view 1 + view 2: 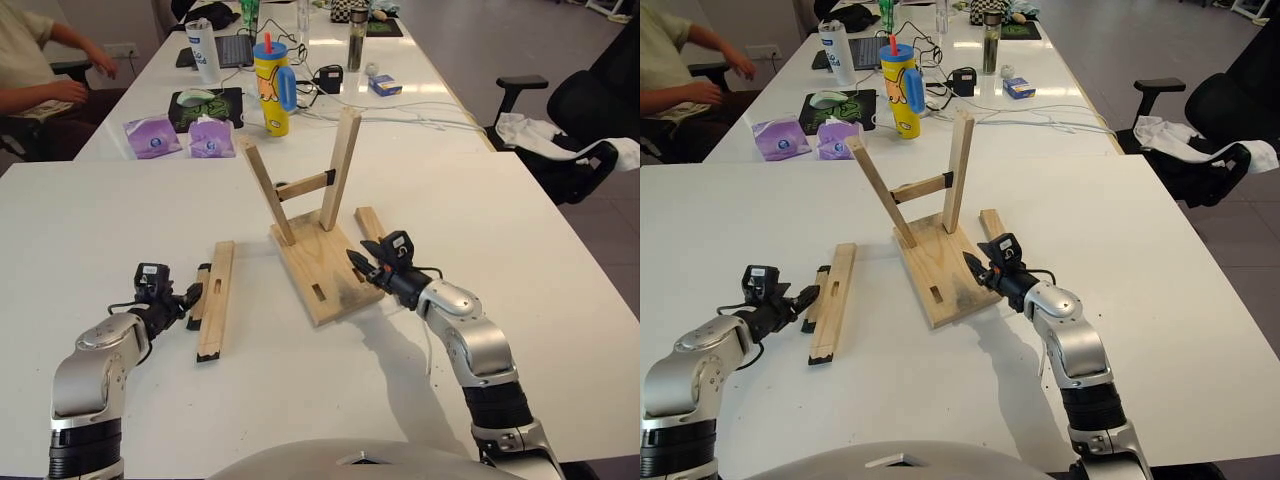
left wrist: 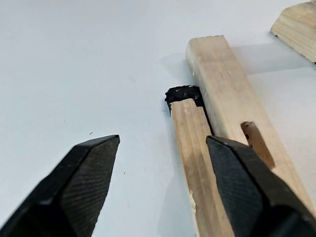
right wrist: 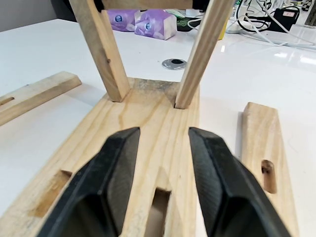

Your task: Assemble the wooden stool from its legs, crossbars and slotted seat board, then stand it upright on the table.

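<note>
While the left hand [image 1: 196, 292] and right hand [image 1: 358, 263] are spread above the white table [image 1: 100, 220], a yellow cup [image 1: 272, 95] stands behind

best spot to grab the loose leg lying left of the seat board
Take the loose leg at its far end, coming from above with the left gripper and pinching across its narrow width. It lies flat, and the crossbar hugs its left edge nearer in, so probably only the two ends have both edges free.
</note>
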`<state>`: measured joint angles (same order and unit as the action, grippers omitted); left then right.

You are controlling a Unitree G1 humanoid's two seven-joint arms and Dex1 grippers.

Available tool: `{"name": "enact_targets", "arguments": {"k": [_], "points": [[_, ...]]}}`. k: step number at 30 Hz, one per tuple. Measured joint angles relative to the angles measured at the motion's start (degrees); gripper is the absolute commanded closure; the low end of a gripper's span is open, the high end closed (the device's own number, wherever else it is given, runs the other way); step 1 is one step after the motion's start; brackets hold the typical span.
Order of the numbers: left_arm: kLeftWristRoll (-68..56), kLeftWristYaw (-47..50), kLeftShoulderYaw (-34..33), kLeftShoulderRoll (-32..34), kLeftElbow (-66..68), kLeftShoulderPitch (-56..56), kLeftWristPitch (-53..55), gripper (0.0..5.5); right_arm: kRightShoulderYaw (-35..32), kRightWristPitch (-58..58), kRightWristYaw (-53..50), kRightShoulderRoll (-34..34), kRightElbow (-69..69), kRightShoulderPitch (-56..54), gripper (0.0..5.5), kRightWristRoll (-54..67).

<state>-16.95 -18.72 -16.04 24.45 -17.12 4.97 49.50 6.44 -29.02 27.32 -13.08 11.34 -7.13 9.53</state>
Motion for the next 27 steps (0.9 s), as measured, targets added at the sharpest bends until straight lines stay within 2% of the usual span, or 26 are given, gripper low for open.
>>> {"name": "enact_targets", "arguments": {"k": [13,27], "points": [[-1.8,-0.4,2.2,-0.4,-1.6,2.5,1.9,2.21,0.9,-0.7,0.1,-0.7,0.1,0.0,3.67,0.1],[-0.3,1.8,2.8,0.8,0.5,1.4,1.6,4.16,1.8,-0.2,-3.8,0.8,0.1,-0.7,3.67,-1.3]]}}
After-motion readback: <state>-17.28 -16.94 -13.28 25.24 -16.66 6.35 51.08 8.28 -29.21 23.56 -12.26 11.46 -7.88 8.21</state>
